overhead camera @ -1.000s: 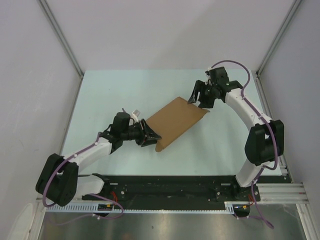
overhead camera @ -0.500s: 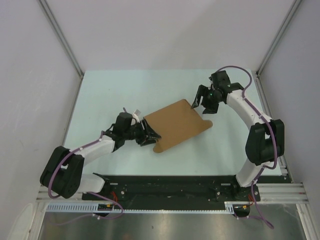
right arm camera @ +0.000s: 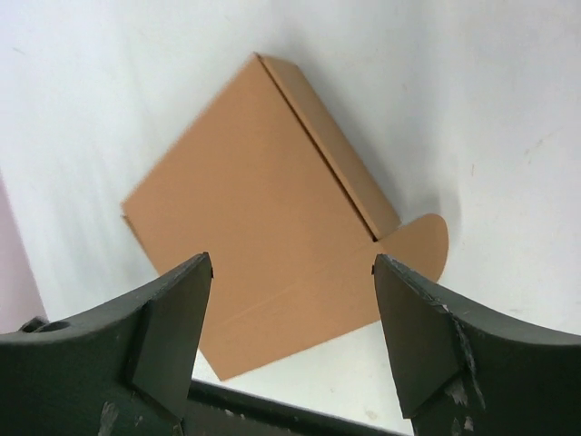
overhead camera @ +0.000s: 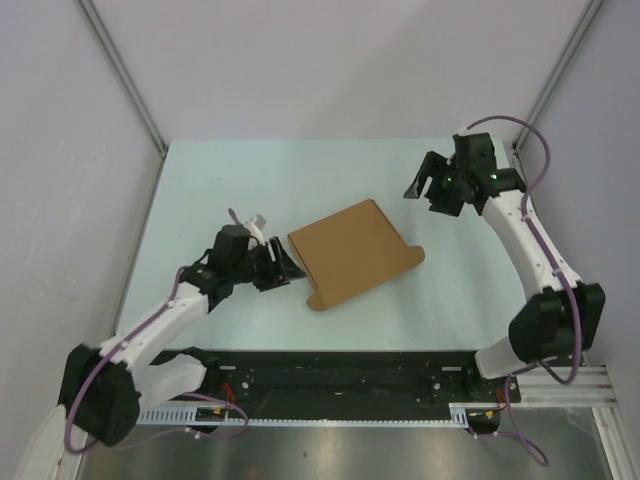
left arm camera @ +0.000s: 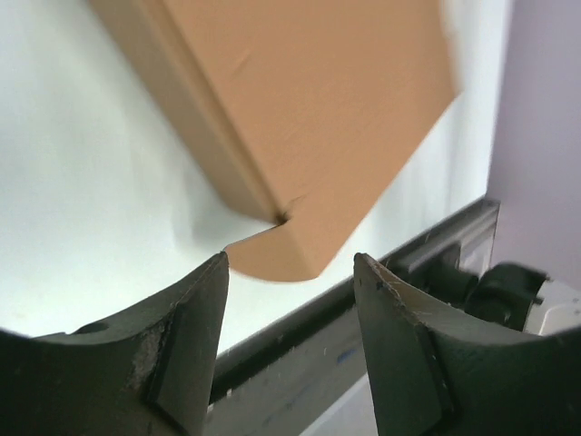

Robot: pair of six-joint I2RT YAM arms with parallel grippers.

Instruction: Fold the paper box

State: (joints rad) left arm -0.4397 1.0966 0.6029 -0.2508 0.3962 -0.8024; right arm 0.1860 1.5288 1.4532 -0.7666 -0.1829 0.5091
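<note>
The paper box [overhead camera: 352, 252] is a plain brown cardboard carton lying flat on the table, with rounded tabs sticking out at its near left and right corners. It also shows in the left wrist view [left arm camera: 309, 118] and the right wrist view [right arm camera: 272, 227]. My left gripper [overhead camera: 287, 268] is open and empty, just left of the box and apart from it. My right gripper [overhead camera: 423, 186] is open and empty, raised above the table to the right of and behind the box.
The pale green table [overhead camera: 230, 180] is bounded by white walls at the left, back and right. A black rail [overhead camera: 340, 372] runs along the near edge by the arm bases.
My left gripper has let go of the box's left edge and drawn back left. My right gripper has pulled away to the right and back. The box has settled flat.
</note>
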